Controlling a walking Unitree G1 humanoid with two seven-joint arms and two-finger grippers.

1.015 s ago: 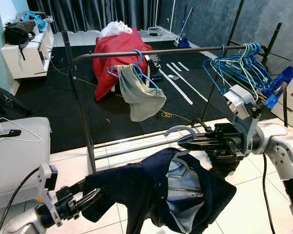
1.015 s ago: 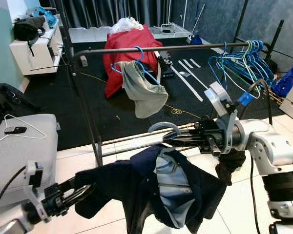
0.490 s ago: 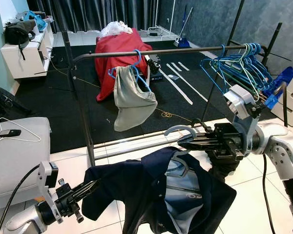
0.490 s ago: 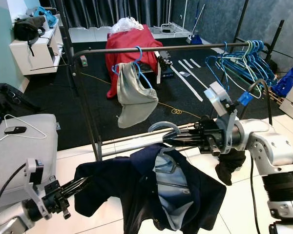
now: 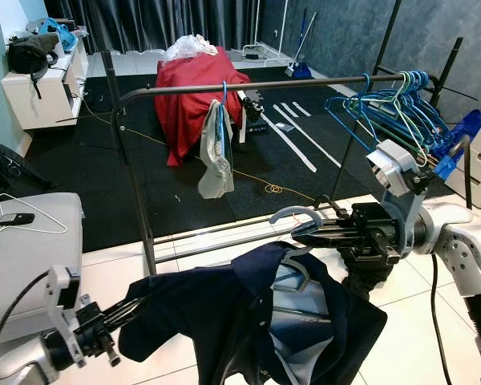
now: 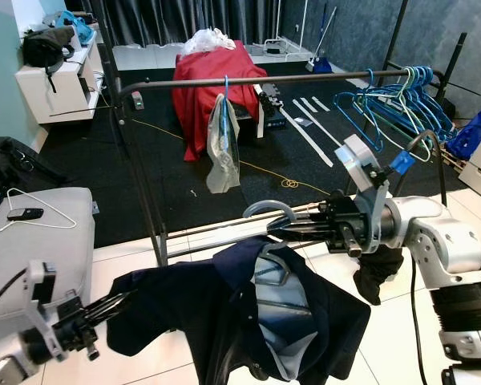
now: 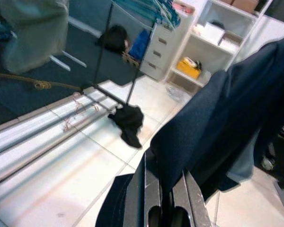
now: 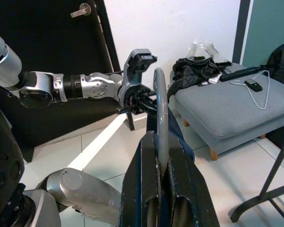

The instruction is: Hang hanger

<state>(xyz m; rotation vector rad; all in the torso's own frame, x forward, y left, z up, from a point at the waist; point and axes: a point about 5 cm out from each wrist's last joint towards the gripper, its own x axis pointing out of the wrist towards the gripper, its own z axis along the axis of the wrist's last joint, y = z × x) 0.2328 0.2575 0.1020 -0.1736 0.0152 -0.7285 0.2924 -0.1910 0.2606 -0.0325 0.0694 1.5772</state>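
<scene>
Right tool holds hanger with jacket in front of the rail, not hung yet.
Right tool [image 5: 305,233] is clamped on the hanger [image 5: 293,216] at the neck just under its hook, below and in front of the rail [image 5: 248,87]. Left tool [image 5: 132,309] is pinched shut on the jacket [image 5: 256,321] sleeve end, to the rail's lower left. Hanger looks stiff and light; jacket is soft, droopy, likely to slide off the shoulders if tilted. Best grip stays at the neck, hook free. A grey garment [image 5: 216,152] on a blue hanger already hangs on the rail.
</scene>
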